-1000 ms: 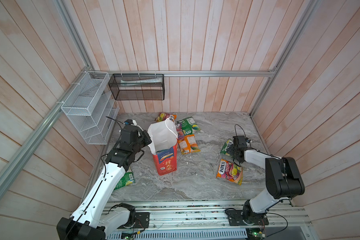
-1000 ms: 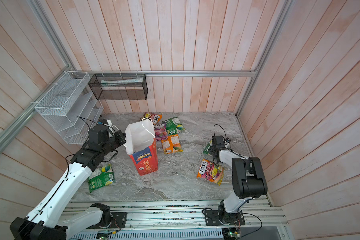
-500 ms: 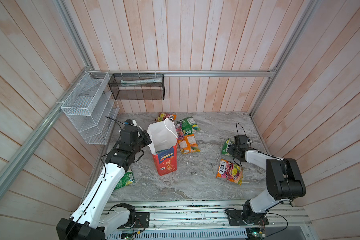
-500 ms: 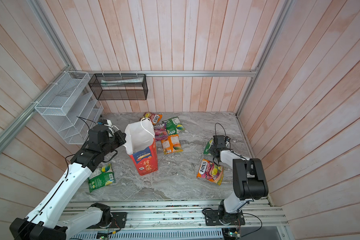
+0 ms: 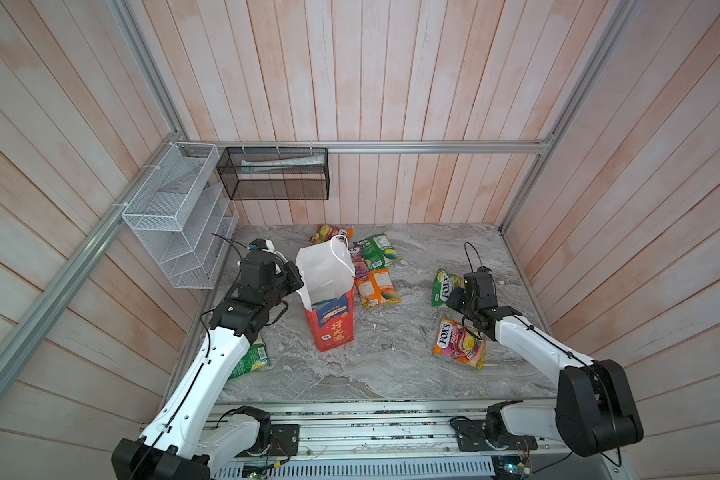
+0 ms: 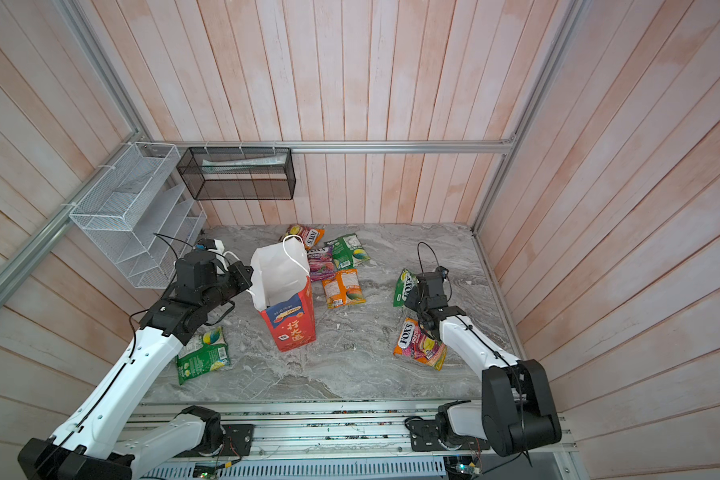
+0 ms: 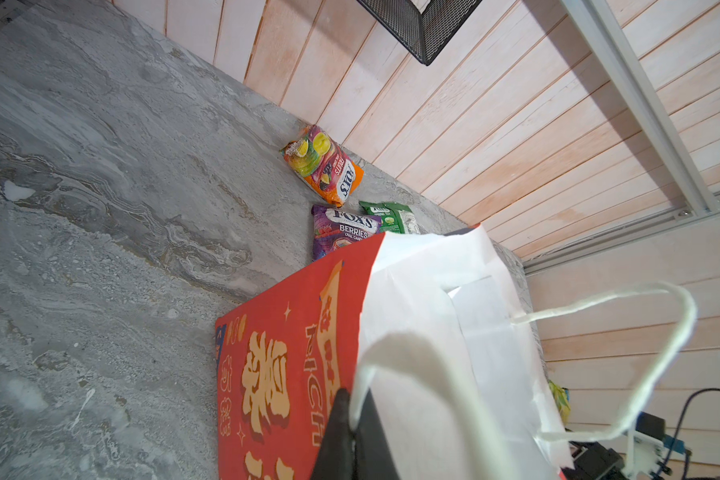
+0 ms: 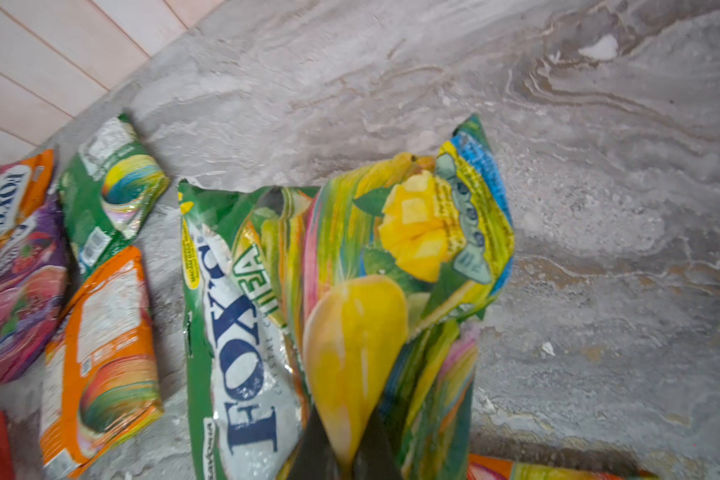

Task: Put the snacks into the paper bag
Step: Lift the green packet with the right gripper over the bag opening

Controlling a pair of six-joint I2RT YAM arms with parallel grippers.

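The red paper bag point(image 5: 330, 322) point(image 6: 292, 322) stands upright and open at mid-table. My left gripper point(image 5: 298, 277) point(image 7: 352, 419) is shut on the bag's white rope handle on its left side. A green FOX'S packet point(image 5: 442, 286) point(image 8: 246, 332) is being lifted off the table at the right, and my right gripper point(image 5: 450, 297) point(image 8: 346, 457) is shut on its crumpled edge. An orange FOX'S packet point(image 5: 458, 343) lies just in front of it. Several more snacks sit behind the bag: orange point(image 5: 377, 287), green point(image 5: 377, 249), purple point(image 7: 341, 232) and orange point(image 7: 323, 166). Another green packet point(image 6: 202, 353) lies under my left arm.
A white wire rack point(image 5: 175, 216) hangs on the left wall and a black mesh basket point(image 5: 275, 174) on the back wall. Wooden walls close in the marble table on three sides. A metal rail point(image 5: 350, 432) runs along the front.
My right gripper has closed on the green FOX'S packet and bunched up its edge. The left gripper and the bag have not moved.
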